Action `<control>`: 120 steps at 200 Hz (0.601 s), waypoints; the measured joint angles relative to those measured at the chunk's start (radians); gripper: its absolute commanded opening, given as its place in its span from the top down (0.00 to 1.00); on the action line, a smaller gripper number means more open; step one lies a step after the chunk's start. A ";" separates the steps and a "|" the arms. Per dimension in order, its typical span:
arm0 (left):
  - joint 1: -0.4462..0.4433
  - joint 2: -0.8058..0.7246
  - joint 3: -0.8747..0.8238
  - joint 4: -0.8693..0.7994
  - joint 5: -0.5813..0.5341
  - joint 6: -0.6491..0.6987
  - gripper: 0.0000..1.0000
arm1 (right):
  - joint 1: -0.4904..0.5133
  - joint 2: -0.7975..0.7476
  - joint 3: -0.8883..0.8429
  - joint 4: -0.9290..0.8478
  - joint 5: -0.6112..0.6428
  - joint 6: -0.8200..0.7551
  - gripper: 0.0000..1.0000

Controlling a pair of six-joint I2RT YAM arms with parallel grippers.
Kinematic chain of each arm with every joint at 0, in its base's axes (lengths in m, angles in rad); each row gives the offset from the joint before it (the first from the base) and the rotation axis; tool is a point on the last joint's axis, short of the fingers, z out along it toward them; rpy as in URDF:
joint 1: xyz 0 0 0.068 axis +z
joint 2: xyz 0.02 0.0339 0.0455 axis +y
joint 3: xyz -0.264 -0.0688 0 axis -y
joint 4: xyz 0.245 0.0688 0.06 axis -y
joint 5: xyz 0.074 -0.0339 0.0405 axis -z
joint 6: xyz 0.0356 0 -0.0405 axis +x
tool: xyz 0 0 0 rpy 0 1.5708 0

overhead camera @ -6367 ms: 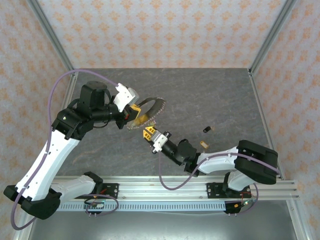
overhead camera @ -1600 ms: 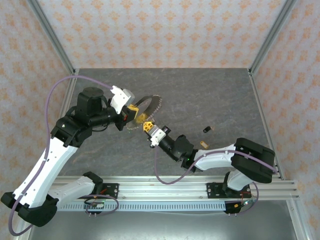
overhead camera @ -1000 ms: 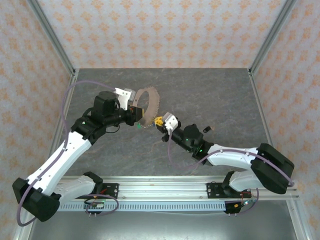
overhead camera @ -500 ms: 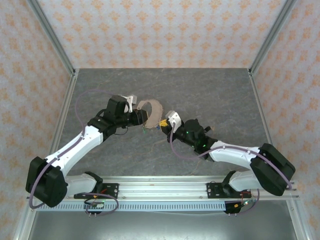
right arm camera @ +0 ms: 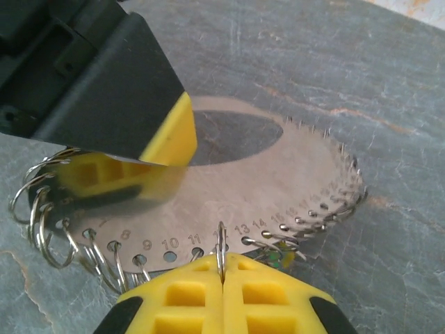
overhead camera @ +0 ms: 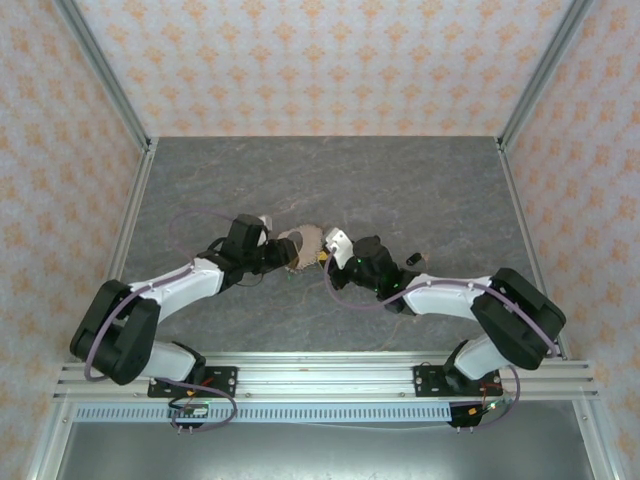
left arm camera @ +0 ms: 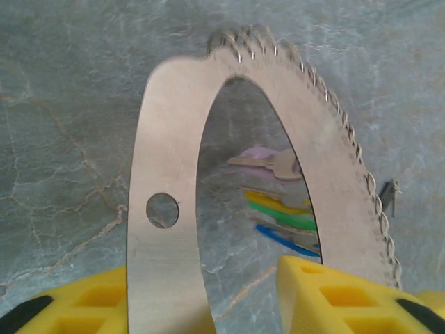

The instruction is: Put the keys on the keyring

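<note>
The grey marbled worktop [overhead camera: 440,180] lies bare from the meeting grippers out to its far edge and both far corners; aluminium posts stand along its left and right edges, and the rail [overhead camera: 330,375] with the arm bases closes the near edge. One small dark piece [overhead camera: 413,259], too small to make out, lies toward the right edge, just beyond the right arm.

The keyring [overhead camera: 303,240], a flat grey metal disc with an open oval centre and thin wire links along its rim, sits near the middle of the worktop, slightly toward the left edge; it is held up off the surface, nearly flat. In the left wrist view its long axis [left arm camera: 163,209] runs straight away from the left gripper [left arm camera: 208,292], whose yellow fingers [left arm camera: 327,299] stand apart with one band of the disc between them.

The right gripper [right arm camera: 222,278] is pressed together on one wire link [right arm camera: 221,243] at the numbered rim.

The keys [left arm camera: 285,212], with green, blue, yellow and pink heads, show through the centre, lying crosswise to that axis.
</note>
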 measured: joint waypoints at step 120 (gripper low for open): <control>-0.001 0.014 -0.001 0.003 -0.123 -0.020 0.37 | -0.038 0.018 0.011 -0.026 0.026 -0.146 1.00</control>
